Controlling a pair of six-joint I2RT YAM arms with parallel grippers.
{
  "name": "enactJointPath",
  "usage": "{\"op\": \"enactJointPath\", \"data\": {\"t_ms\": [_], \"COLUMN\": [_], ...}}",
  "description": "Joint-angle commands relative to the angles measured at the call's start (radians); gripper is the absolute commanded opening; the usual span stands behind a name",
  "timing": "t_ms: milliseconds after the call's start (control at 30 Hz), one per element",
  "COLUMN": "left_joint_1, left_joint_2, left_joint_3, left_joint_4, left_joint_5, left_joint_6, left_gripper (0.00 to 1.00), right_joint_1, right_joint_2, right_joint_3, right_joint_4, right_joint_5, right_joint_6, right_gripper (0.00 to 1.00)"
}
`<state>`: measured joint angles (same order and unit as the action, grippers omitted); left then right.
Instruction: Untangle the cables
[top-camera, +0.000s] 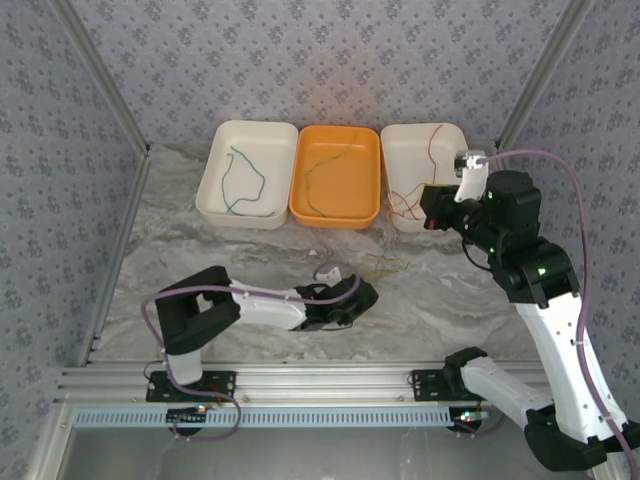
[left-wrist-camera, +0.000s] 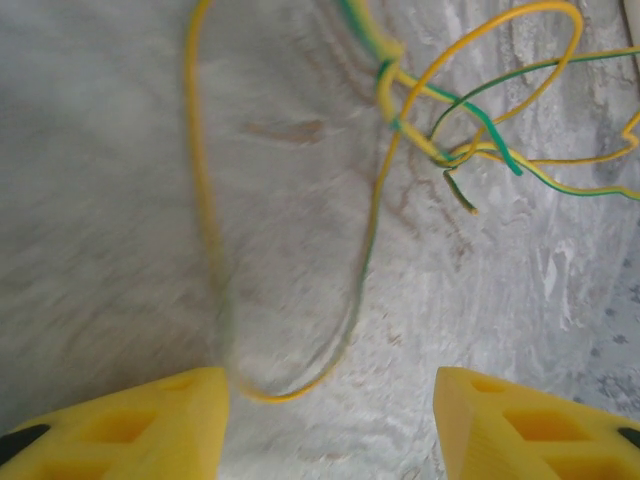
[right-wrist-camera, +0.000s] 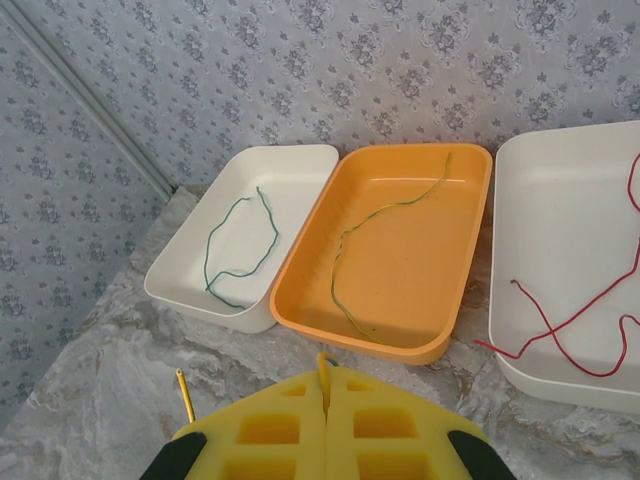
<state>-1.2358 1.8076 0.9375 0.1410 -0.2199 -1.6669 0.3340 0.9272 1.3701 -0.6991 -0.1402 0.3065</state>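
Got partway through untangling: several cables sorted into trays, one knot left on table.
Saw dark green cable (right-wrist-camera: 207, 260) alone in left white tray (top-camera: 208, 180), yellow-green cable (right-wrist-camera: 335, 270) in orange tray (top-camera: 355, 190), red cables (right-wrist-camera: 545, 322) in right white tray (top-camera: 400, 150). Found tangle (left-wrist-camera: 440, 150) of yellow and green strands loose on marble table (top-camera: 250, 255), crossings not yet pulled apart, one long loop trailing toward left gripper (left-wrist-camera: 330, 400). Noted that gripper low over the loop, jaws apart, nothing between them. Spotted right gripper (right-wrist-camera: 325, 385) above right white tray, fingers pressed together on thin yellow strand (right-wrist-camera: 322, 362) at the seam; couldn't trace where it ran. Judged remaining work as separating the knot strand by strand and dropping each into its matching tray.
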Motion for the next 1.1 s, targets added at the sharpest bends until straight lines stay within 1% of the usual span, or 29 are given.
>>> {"op": "enactJointPath", "data": {"t_ms": [0,67,167,300,400,467,533,600,733,800,833,867,933,1000,1067], "left_joint_1": [-0.065,-0.073,-0.064,-0.017,0.015,0.026,0.028,0.03,0.034,0.04,0.045,0.053,0.065,0.086,0.123], "left_joint_2": [-0.096,-0.118,-0.114,-0.066,-0.01,0.027,0.053,0.075,0.102,0.104,0.098,0.081,0.017,-0.069,-0.166], "left_joint_3": [0.014,0.021,0.005,-0.008,-0.013,0.004,0.03,0.053,0.063,0.057,0.049,0.037,0.008,-0.011,-0.017], "left_joint_4": [-0.224,-0.273,-0.275,-0.169,-0.043,0.001,0.011,0.017,0.041,0.047,0.048,0.035,-0.047,-0.157,-0.302], "left_joint_5": [-0.162,-0.188,-0.195,-0.135,-0.08,-0.059,-0.053,-0.049,-0.052,-0.055,-0.062,-0.076,-0.133,-0.185,-0.217], "left_joint_6": [-0.065,-0.066,-0.083,-0.071,-0.078,-0.085,-0.088,-0.09,-0.1,-0.093,-0.081,-0.067,-0.023,0.068,0.184], "left_gripper": [0.6,0.62,0.62,0.61,0.6,0.58,0.55,0.49,0.3,0.15,0.04,0.0,0.0,0.0,0.0], "right_joint_1": [-0.009,-0.013,-0.016,-0.026,-0.032,-0.033,-0.036,-0.036,-0.041,-0.044,-0.045,-0.049,-0.058,-0.072,-0.111], "right_joint_2": [-0.012,-0.012,-0.011,-0.011,-0.012,-0.014,-0.017,-0.017,-0.02,-0.021,-0.021,-0.021,-0.017,-0.006,0.011], "right_joint_3": [-0.004,-0.006,-0.008,-0.011,-0.017,-0.02,-0.021,-0.021,-0.025,-0.027,-0.027,-0.026,-0.019,0.005,0.051], "right_joint_4": [0.028,0.03,0.033,0.027,0.03,0.029,0.029,0.03,0.031,0.033,0.033,0.034,0.03,0.022,0.018], "right_joint_5": [-0.022,-0.025,-0.029,-0.033,-0.041,-0.042,-0.044,-0.045,-0.05,-0.05,-0.05,-0.05,-0.049,-0.04,-0.029], "right_joint_6": [-0.008,-0.009,-0.006,-0.008,-0.004,-0.001,-0.001,0.0,-0.002,0.0,0.0,-0.001,-0.006,-0.011,-0.026], "right_gripper": [0.0,0.0,0.0,0.0,0.0,0.0,0.0,0.0,0.0,0.0,0.0,0.0,0.0,0.0,0.0]}}
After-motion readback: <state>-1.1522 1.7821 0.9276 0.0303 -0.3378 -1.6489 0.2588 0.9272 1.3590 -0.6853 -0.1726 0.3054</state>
